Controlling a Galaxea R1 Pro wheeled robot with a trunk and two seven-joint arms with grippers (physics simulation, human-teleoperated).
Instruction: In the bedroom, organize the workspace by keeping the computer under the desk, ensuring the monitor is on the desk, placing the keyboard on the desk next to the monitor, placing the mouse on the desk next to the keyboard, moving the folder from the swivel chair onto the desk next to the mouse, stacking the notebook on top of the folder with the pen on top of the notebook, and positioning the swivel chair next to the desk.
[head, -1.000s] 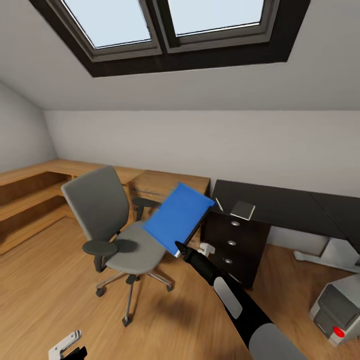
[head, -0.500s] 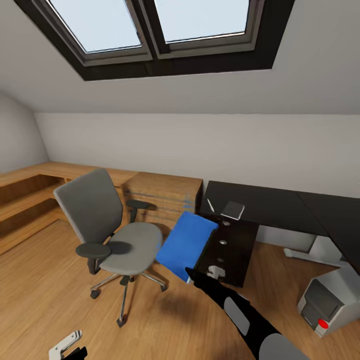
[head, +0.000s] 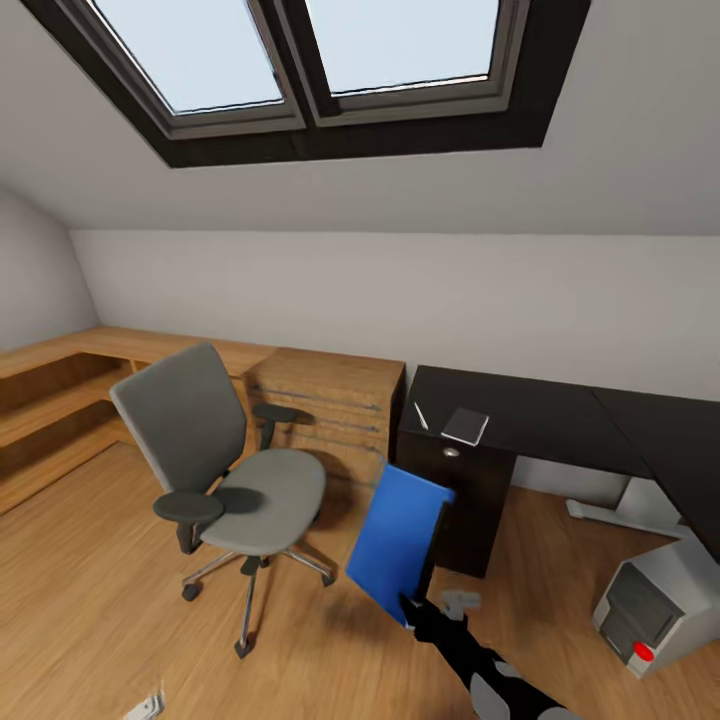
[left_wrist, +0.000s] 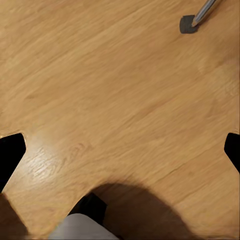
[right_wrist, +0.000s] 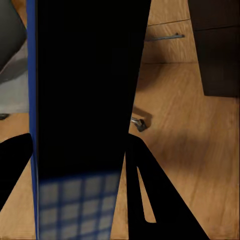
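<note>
1. Folder (head: 400, 545), bright blue, is held up off the floor and stands nearly on edge, pinched at its lower corner by the right gripper (head: 418, 612); it hangs between the swivel chair (head: 225, 470) on the left and the desk (head: 560, 420) on the right.
2. From the right wrist, the folder (right_wrist: 85, 100) looks mostly dark with a blue edge, clamped between the black fingers (right_wrist: 150, 195).
3. Chair seat is bare and grey; the chair stands on the wood floor (head: 90, 600), apart from the desk.
4. On the near left end of the glossy black desk lie the dark grey notebook (head: 465, 426) and, just left of it, the slim pen (head: 421, 415).
5. At far right the grey computer (head: 655, 610) sits on the floor beside the desk.
6. Left gripper (left_wrist: 120, 150) points down at bare floor, its fingertips spread wide, holding nothing.
</note>
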